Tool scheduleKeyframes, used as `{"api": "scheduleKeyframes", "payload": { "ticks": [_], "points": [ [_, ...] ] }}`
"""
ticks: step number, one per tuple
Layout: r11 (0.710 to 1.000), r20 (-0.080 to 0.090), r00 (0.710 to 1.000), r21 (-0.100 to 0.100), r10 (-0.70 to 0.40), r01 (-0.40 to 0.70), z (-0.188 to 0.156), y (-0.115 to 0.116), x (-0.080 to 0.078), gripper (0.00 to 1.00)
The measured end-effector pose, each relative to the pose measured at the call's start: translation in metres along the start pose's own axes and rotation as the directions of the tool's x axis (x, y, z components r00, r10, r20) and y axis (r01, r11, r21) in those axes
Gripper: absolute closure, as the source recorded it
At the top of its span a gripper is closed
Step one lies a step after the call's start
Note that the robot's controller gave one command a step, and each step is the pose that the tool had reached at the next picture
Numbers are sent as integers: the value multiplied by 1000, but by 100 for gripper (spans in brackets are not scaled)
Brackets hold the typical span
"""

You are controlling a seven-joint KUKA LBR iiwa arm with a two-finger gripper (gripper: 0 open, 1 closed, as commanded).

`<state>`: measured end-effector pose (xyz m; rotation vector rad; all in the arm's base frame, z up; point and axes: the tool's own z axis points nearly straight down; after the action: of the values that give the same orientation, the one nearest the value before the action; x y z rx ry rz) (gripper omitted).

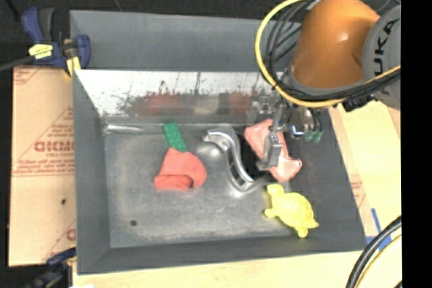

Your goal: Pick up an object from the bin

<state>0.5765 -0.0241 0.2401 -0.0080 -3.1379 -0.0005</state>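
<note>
Well, my claw (273,147) hangs low inside the grey metal bin (91,145), in its right half and close to the back wall. Directly under it lies a pink thing (255,136), flat and of irregular shape; one part of it shows to the left of my claw and another part shows lower and to the right, so my claw stands across its middle. I cannot tell whether my claw is clenched or released, and I cannot tell if it already grasps the pink thing or only touches it from above. Just beside the pink thing, on its left, lies a silvery curved piece (233,165) of metal, bent like a hook. More to the left, near the middle of the floor, lies a red soft thing (181,172), rumpled, with a green stem (174,136) that points to the back wall. Toward the front right corner, near the lower part of the pink thing, lies a yellow toy (291,210) with a rounded body. Above my claw sits the orange cover (331,44) of my wrist, and cables (264,30) loop around its left side.
</note>
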Motion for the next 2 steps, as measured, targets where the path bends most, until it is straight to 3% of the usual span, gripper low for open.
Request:
{"api": "scheduleKeyframes", "payload": {
  "ticks": [2],
  "points": [
    [999,13,999,4,-48,48,9,12,-12,0]
  ]
}}
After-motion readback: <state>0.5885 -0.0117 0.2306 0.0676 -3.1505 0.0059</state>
